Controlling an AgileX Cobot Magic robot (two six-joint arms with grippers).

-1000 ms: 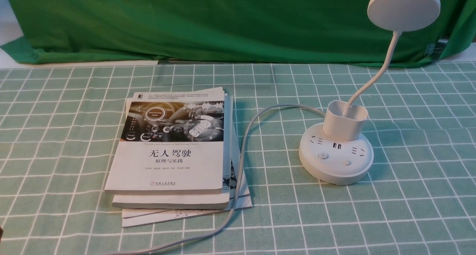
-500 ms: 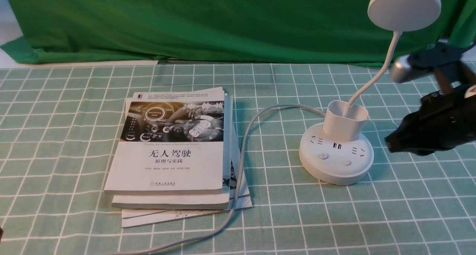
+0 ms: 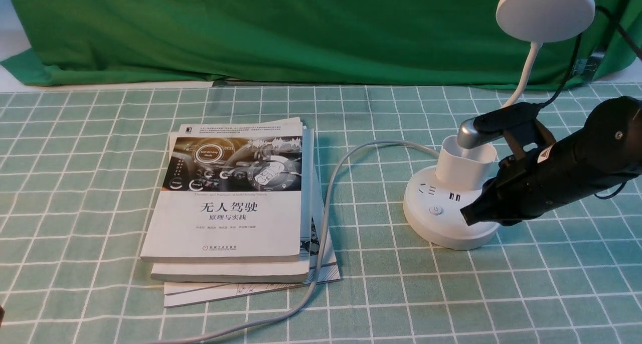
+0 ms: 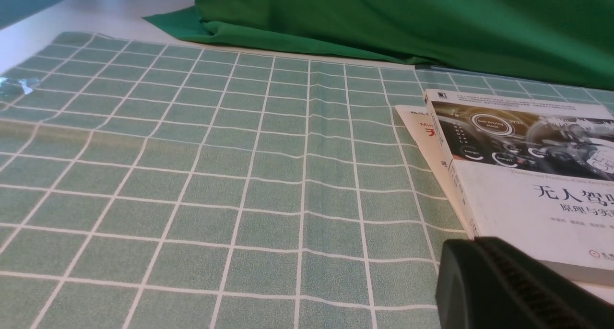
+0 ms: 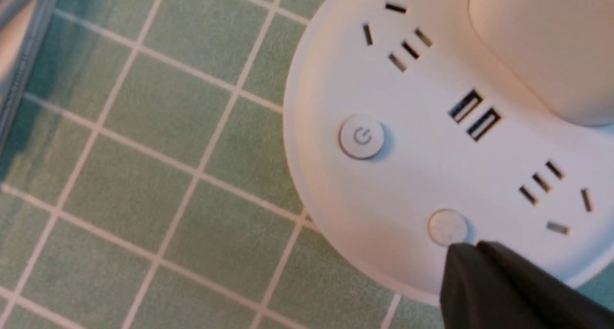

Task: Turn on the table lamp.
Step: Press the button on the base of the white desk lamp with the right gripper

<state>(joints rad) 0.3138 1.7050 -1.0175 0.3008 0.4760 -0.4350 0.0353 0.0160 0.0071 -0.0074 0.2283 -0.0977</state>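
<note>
The right claw point(image 3: 469, 215), tips together, has swung in over the table lamp point(image 3: 441, 231) base, just beside its plain round button point(image 5: 447, 227); a press looks imminent. The left claw is shut, holding nothing.

One table lamp point(image 3: 461, 171), two buttons point(image 5: 360, 136), one stack of books point(image 3: 230, 218).

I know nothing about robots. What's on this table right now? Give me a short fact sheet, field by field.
Surface: green checked tablecloth
Lamp: white table lamp on the right, head not visibly lit
Base controls: power button, plain round button, sockets
Other items: stack of books, grey cord alongside
Right gripper: shut, tip at the plain round button's edge
Left gripper: low near the stack of books, shut on nothing
</note>
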